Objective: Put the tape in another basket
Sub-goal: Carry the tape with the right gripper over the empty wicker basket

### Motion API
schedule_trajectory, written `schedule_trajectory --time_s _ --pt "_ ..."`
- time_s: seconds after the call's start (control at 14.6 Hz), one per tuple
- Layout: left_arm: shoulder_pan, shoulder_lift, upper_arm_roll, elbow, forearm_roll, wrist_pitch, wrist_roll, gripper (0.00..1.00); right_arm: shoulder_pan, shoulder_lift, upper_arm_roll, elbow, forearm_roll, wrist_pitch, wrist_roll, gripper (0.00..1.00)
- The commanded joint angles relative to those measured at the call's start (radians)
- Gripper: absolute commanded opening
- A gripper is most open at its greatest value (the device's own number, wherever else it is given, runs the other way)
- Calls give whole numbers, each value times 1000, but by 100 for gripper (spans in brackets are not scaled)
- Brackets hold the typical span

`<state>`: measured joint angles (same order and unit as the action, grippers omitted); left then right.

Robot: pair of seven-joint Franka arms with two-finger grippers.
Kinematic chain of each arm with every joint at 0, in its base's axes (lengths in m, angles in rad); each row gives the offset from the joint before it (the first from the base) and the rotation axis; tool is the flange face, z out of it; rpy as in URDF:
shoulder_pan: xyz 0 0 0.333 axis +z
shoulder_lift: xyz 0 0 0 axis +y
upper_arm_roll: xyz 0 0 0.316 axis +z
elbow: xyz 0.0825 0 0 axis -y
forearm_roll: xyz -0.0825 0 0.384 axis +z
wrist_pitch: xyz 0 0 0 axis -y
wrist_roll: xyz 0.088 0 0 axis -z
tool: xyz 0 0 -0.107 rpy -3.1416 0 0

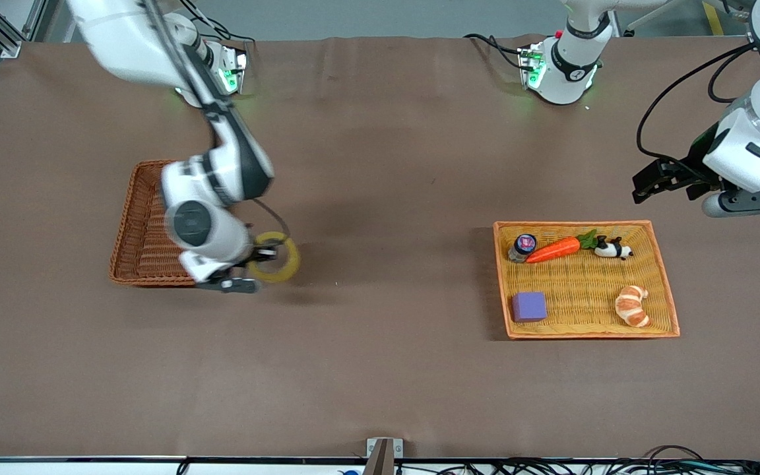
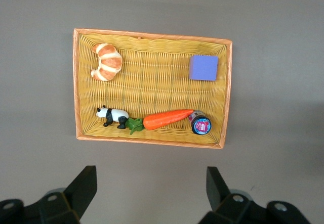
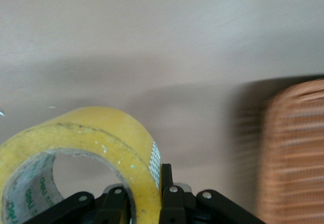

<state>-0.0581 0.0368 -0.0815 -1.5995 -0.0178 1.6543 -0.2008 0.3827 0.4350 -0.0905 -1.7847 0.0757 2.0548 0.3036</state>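
White arms, black joints and cables (green base lights).

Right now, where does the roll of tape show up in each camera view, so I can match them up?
Front view: the tape hangs in the right gripper, just beside the reddish-brown basket at the right arm's end of the table.
Left wrist view: not in it; only the orange-yellow tray.
Right wrist view: the tape fills the lower corner, its wall pinched between the fingers.
Shared landmark: the reddish-brown basket.

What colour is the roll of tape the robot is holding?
Yellow. The tape shows best in the right wrist view, pinched by the right gripper.
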Motion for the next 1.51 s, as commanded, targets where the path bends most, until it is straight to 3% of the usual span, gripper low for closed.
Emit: schedule_trajectory --time_s 0.0,0.27,0.48,1.1,1.44 --pt "-19 -23 14 -17 -5 7 -5 100 -164 -125 18 -73 -19 -76 -223 0" --pt "-13 -35 12 -22 -5 -8 6 100 -324 -228 20 -212 -45 -65 -424 0" --pt "-8 -46 11 -42 -4 -5 11 100 -357 -268 18 -295 -72 -51 -449 0" --pt "-14 -58 -7 -60 19 9 52 100 -424 -260 20 -518 -88 191 -512 3" --pt "-8 -57 -8 -59 -5 22 58 100 -463 -254 21 -574 -88 267 -569 9"
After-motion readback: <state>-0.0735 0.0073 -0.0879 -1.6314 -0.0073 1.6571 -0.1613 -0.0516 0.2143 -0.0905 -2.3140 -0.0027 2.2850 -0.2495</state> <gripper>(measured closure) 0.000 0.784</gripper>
